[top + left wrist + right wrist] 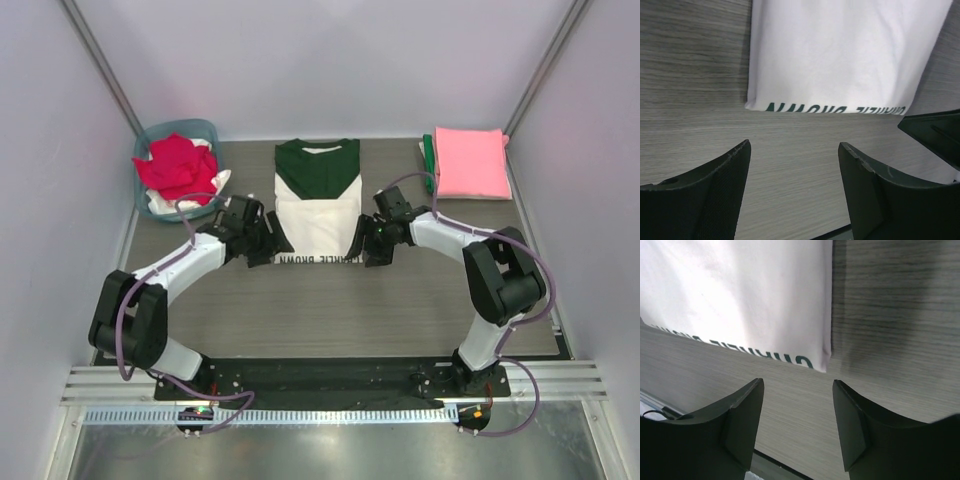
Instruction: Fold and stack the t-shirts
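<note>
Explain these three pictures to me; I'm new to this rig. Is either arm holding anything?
Two robot arms are bolted at the table's near edge. One picture looks down from above and behind them; the other two come from each wrist, showing that arm's own fingers. A cream-and-green shirt lies in the middle, a folded pink shirt at the back right, a basket with a red shirt at the back left. The left gripper and right gripper flank the middle shirt's near edge, both open, holding nothing.
</note>
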### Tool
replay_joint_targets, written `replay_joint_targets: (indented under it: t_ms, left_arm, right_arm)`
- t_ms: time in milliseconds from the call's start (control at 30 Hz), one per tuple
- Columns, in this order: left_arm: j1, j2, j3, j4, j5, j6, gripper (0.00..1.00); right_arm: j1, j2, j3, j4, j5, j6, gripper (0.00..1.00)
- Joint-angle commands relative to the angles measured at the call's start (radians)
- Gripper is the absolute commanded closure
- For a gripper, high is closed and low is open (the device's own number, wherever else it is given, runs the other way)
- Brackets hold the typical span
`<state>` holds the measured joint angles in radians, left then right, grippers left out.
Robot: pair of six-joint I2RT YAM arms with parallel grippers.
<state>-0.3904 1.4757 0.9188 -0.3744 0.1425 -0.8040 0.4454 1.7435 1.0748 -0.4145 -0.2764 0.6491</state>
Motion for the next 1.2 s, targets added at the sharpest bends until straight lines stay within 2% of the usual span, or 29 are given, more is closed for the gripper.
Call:
replay_joint_targets:
  t_ms: [0, 167, 400, 633, 833, 867, 900, 967, 1000, 1167]
  left_arm:
    - [0.005, 0.029, -0.044, 0.101, -0.047, -0.021, 0.29]
    - [0.005, 0.061, -0.08, 0.161, -0.098, -0.047, 0.33]
    - [0.004, 0.061, -0.141, 0.242, -0.127, -0.069, 0.36]
    - [0.004, 0.096, -0.166, 0.278, -0.13, -0.096, 0.44]
    - [0.005, 0.103, -0.184, 0.298, -0.188, -0.118, 0.49]
    - [0.005, 0.104, -0.187, 0.296, -0.198, -0.124, 0.51]
    - [0.005, 0.104, -0.189, 0.296, -0.204, -0.135, 0.58]
    - [0.005, 0.107, -0.192, 0.296, -0.214, -0.136, 0.67]
    - [0.005, 0.11, -0.192, 0.296, -0.219, -0.138, 0.74]
    - [0.005, 0.149, -0.169, 0.292, -0.216, -0.146, 0.9]
  right_arm:
    - [-0.01, 0.036, 0.0, 0.063, -0.003, -0.019, 0.4]
    - [-0.022, 0.06, -0.007, 0.089, 0.026, -0.031, 0.54]
    - [-0.033, 0.086, -0.013, 0.105, 0.02, -0.046, 0.62]
    - [-0.036, 0.097, -0.024, 0.121, 0.002, -0.045, 0.79]
    - [-0.039, 0.106, -0.029, 0.128, -0.01, -0.052, 0.88]
    - [-0.04, 0.106, -0.029, 0.128, -0.014, -0.051, 0.89]
    - [-0.04, 0.108, -0.032, 0.128, -0.014, -0.052, 0.9]
    - [-0.043, 0.111, -0.035, 0.131, -0.02, -0.054, 0.99]
    - [-0.045, 0.113, -0.035, 0.129, -0.021, -0.055, 0.99]
    - [-0.05, 0.113, -0.036, 0.132, -0.03, -0.055, 0.99]
